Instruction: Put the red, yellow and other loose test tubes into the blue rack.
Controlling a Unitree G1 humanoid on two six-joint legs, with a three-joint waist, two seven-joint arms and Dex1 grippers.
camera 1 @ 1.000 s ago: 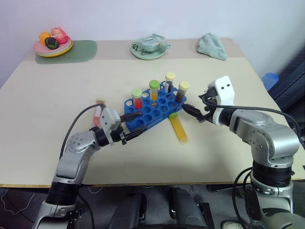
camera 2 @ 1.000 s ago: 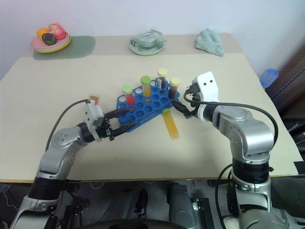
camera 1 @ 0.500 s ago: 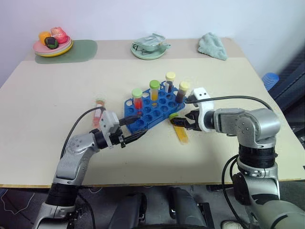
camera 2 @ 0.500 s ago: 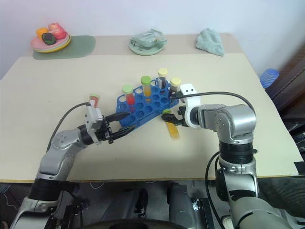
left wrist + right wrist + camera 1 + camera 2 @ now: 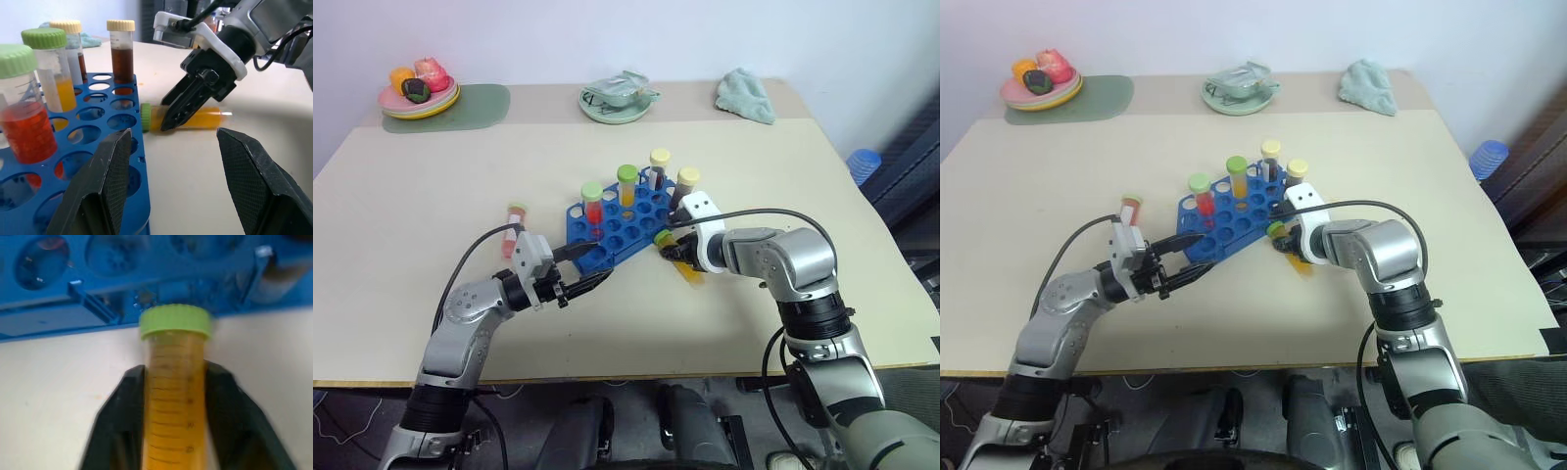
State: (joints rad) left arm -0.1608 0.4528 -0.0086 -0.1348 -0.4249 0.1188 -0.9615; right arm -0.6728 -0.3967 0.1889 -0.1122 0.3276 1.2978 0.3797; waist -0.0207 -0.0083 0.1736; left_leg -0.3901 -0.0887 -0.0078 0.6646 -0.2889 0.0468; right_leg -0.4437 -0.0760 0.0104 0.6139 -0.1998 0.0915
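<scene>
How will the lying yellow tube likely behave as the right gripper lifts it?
The yellow tube looks rigid, so it probably won't flex. Being round and smooth, it may slip or roll between the right gripper fingers. Nearly full of liquid, it likely feels fairly heavy for its size.

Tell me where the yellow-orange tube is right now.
The yellow-orange tube lies flat on the table, its green cap beside the blue rack at the rack's right end, clamped between the right hand's fingers.

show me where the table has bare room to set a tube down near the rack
Bare table lies right of the blue rack, toward the cloth, and left past the pink tube. Crowded right in front of the rack: both grippers and the yellow tube.
</scene>
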